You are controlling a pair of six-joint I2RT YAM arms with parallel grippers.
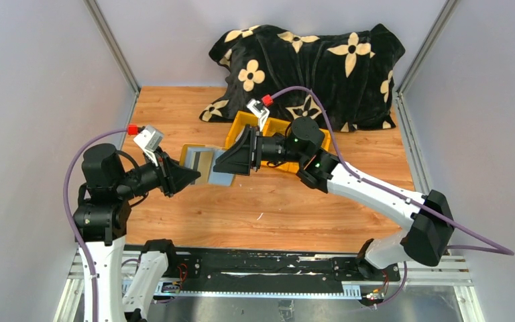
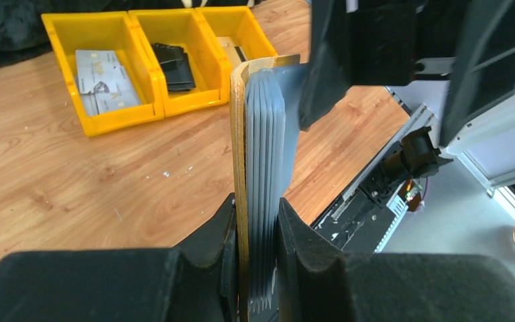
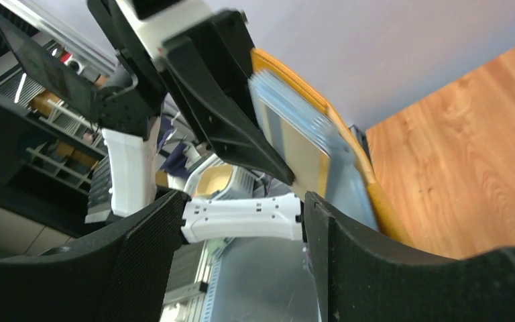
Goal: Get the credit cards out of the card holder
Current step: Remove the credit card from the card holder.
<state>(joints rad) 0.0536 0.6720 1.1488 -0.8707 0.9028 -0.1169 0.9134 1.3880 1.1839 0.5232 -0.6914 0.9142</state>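
The card holder (image 1: 202, 161), mustard yellow with a stack of grey sleeves, is held off the table, edge-up in the left wrist view. My left gripper (image 2: 258, 235) is shut on its lower part, squeezing the yellow leaf and the sleeves (image 2: 268, 134) together. Whether cards sit in the sleeves I cannot tell. My right gripper (image 3: 241, 221) stands open at the holder's free end with nothing between its fingers. The holder (image 3: 295, 134) lies just beyond its right finger. Some pale grey credit cards lie in the left compartment of the yellow bin (image 2: 124, 119).
The bin's middle compartment holds a black folded pouch (image 2: 174, 67). The bin (image 1: 278, 126) sits behind the right gripper (image 1: 222, 163). A black flowered blanket (image 1: 308, 60) is bunched at the back wall. Grey walls close both sides of the wooden table (image 1: 275, 208).
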